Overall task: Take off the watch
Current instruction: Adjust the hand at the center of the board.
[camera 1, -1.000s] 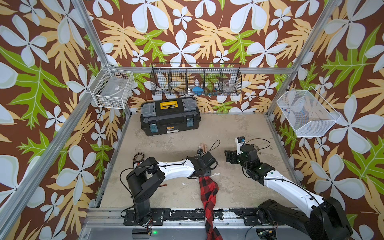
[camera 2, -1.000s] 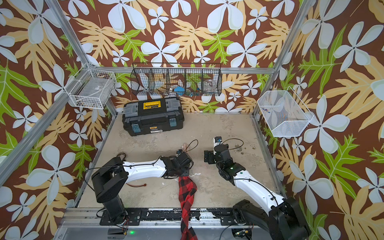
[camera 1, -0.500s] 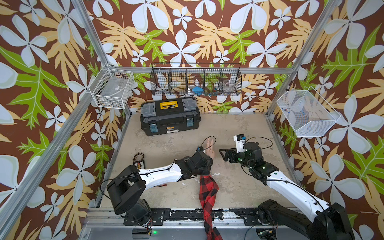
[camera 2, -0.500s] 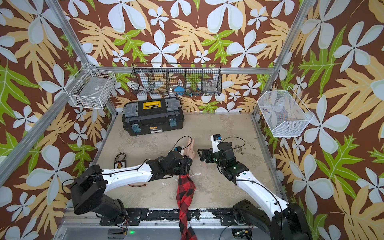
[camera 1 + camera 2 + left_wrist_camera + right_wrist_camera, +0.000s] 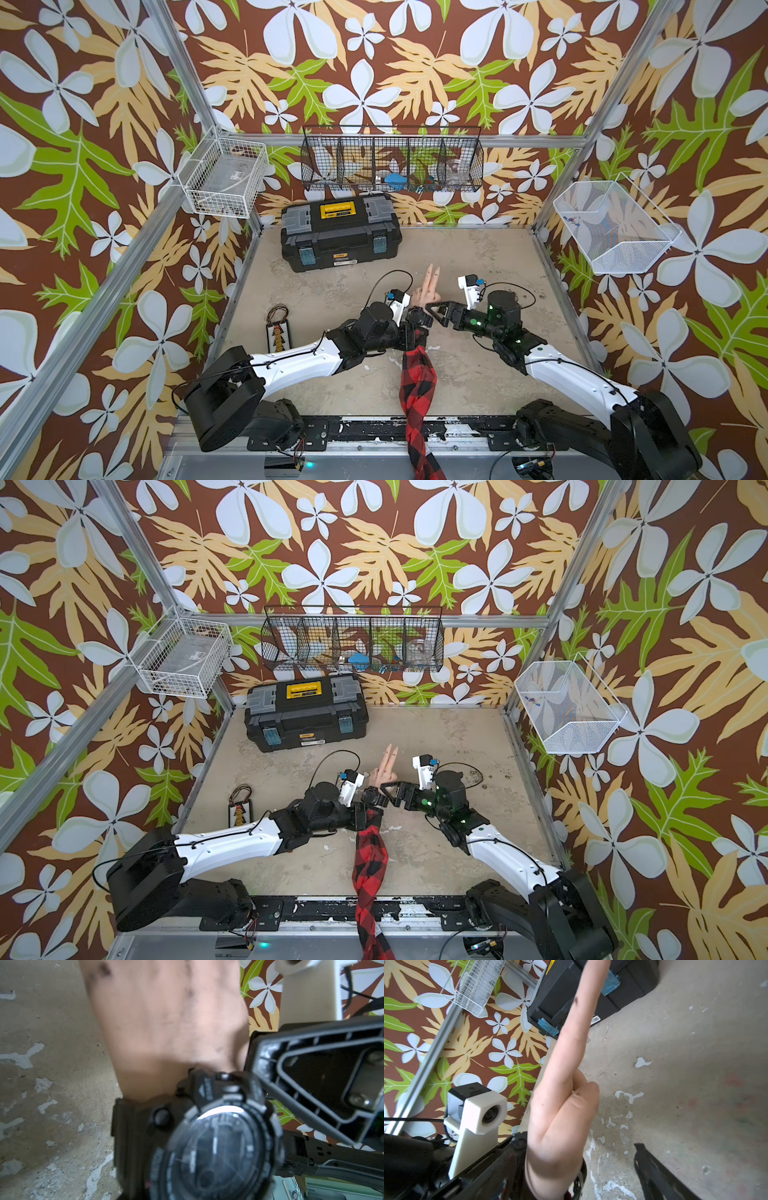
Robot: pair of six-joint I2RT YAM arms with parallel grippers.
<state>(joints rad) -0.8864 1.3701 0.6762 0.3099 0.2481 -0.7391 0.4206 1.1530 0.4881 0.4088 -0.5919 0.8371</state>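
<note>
Left wrist view blurs the watch [image 5: 218,1147] beside the spread right end effector [image 5: 429,310]; state of left end effector [image 5: 412,334] unclear.

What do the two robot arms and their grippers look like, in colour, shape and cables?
Both arms have white middle links, left arm and right arm, with black joints and bases. Thin black cables run along them. The right gripper has black triangular open-frame fingers. A white camera mount sits on each wrist.
</note>
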